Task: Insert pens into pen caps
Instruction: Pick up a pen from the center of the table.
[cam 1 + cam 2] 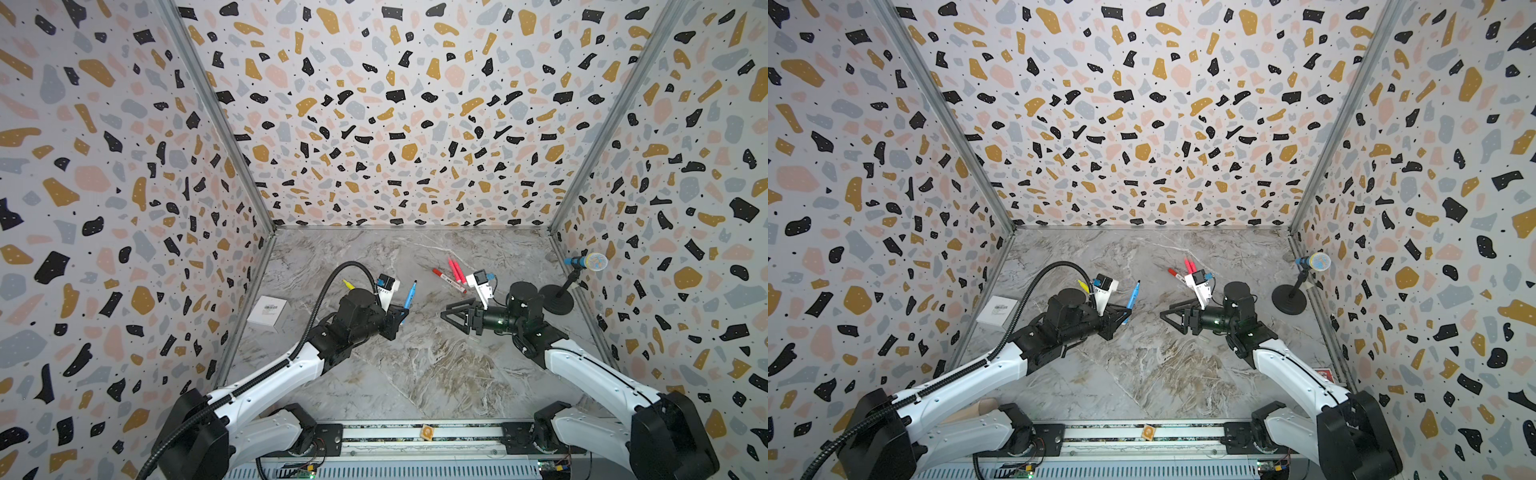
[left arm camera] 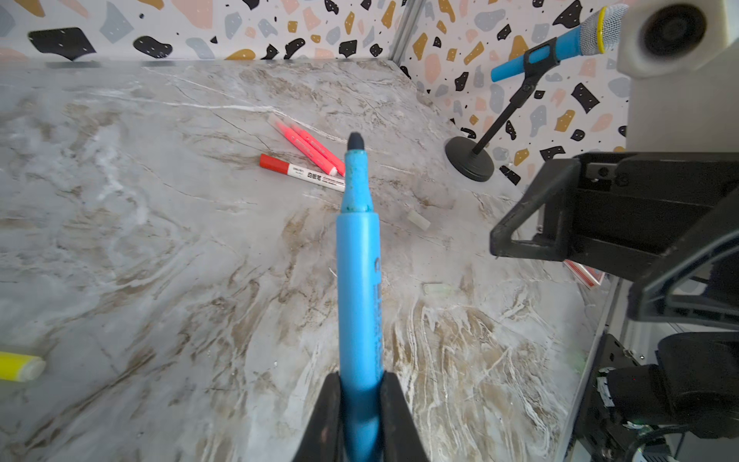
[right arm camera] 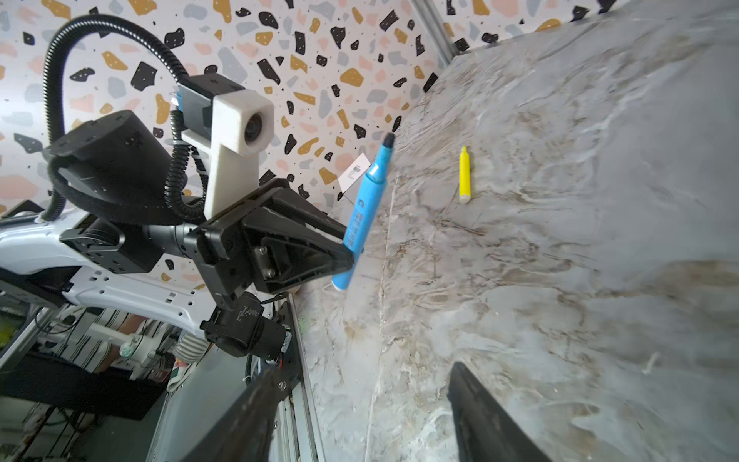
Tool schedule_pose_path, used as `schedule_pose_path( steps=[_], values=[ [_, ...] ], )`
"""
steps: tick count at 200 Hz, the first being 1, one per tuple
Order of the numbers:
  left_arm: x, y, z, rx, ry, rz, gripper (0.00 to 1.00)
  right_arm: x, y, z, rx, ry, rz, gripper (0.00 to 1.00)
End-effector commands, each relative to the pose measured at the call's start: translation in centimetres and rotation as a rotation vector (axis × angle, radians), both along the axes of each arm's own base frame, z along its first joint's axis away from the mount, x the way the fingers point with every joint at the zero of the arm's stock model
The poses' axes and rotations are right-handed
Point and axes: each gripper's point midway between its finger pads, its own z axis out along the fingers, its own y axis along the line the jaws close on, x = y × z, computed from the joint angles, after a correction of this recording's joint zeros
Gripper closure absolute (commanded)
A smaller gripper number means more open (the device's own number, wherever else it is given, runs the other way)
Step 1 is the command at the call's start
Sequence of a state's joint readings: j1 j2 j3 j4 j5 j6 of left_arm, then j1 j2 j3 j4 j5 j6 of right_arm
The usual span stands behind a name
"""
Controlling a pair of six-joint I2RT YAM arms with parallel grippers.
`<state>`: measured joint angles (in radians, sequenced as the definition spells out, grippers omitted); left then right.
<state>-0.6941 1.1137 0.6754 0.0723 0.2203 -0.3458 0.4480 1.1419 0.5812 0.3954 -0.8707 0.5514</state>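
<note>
ALOFT: light blue pen (image 2: 358, 280), uncapped, dark tip bare, tilted above the table (image 2: 120, 240) | FLAT, APART: yellow pen (image 3: 464, 174) | TOGETHER: two pink pens (image 2: 310, 148) side by side, just beside white pen (image 2: 304, 174) with red cap | LOOSE NEARBY: two pale caps (image 2: 418, 220)

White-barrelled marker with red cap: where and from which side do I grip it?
Printed barrel near the red cap, straight from above, closing across it: the white-barrelled marker lies flat, and two bright pink markers crowd its other end.
</note>
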Motion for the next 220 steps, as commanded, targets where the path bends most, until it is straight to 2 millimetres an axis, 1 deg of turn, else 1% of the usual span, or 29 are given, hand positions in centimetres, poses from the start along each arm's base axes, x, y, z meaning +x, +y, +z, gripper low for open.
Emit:
schedule_pose_path(
  steps=[1,15,26,29,31,37,78,86,108,112,131,145,151,155,159,169,180,193,220],
  values=[
    [-0.5,-1.4,3.1,-0.122,-0.063,-0.030,0.93,0.7,2.0,4.5,0.097,-0.114,0.042,0.32],
    [-0.9,-2.1,3.7,-0.150,-0.071,-0.046,0.93,1.4,2.9,4.5,0.092,-0.108,0.039,0.33],
    [-1.2,-2.3,3.6,-0.160,-0.064,-0.053,0.93,1.7,3.5,4.5,0.098,-0.102,0.053,0.34],
    [-1.2,-2.4,3.5,-0.159,-0.061,-0.054,0.93,1.7,3.7,4.5,0.101,-0.100,0.060,0.34],
    [-1.2,-2.5,4.1,-0.176,-0.077,-0.056,0.93,1.7,3.8,4.5,0.103,-0.098,0.064,0.35],
    [-1.2,-2.7,4.3,-0.187,-0.084,-0.059,0.93,1.7,4.2,4.5,0.109,-0.092,0.075,0.35],
    [-2.0,-3.5,4.5,-0.214,-0.085,-0.093,0.94,2.1,5.7,4.2,0.121,-0.070,0.107,0.39],
    [-2.2,-3.6,4.5,-0.217,-0.083,-0.100,0.93,2.1,5.9,4.3,0.128,-0.072,0.114,0.44],
    [-2.6,-3.8,4.1,-0.208,-0.075,-0.121,0.94,1.9,6.0,4.4,0.135,-0.074,0.117,0.70],
    [-2.6,-3.9,4.0,-0.205,-0.072,-0.128,0.94,1.9,5.9,4.3,0.134,-0.074,0.117,0.73],
    [-3.0,-4.2,3.4,-0.192,-0.060,-0.150,0.94,1.8,5.9,4.4,0.132,-0.084,0.117,0.80],
    [-3.1,-4.2,3.2,-0.186,-0.057,-0.159,0.93,1.6,5.9,4.4,0.128,-0.087,0.122,0.89],
    [-3.1,-4.3,3.2,-0.185,-0.055,-0.164,0.91,1.5,6.0,4.4,0.126,-0.087,0.126,0.92],
    [-3.2,-4.3,3.2,-0.185,-0.054,-0.167,0.88,1.4,6.0,4.4,0.125,-0.089,0.130,0.93],
    [-3.2,-4.4,3.3,-0.185,-0.054,-0.168,0.84,1.3,6.0,4.4,0.125,-0.090,0.133,0.93],
    [-2.9,-4.3,3.3,-0.179,-0.054,-0.157,0.67,1.0,6.1,4.4,0.123,-0.090,0.140,0.95],
    [-2.7,-4.3,3.5,-0.180,-0.061,-0.151,0.56,0.6,6.1,4.5,0.124,-0.094,0.145,0.96],
    [-2.6,-4.4,3.7,-0.186,-0.068,-0.148,0.51,0.2,6.0,4.7,0.128,-0.099,0.147,0.96],
    [-2.2,-4.9,4.0,-0.191,-0.071,-0.153,0.51,-0.3,5.9,5.0,0.134,-0.105,0.150,0.97]
  ],
)
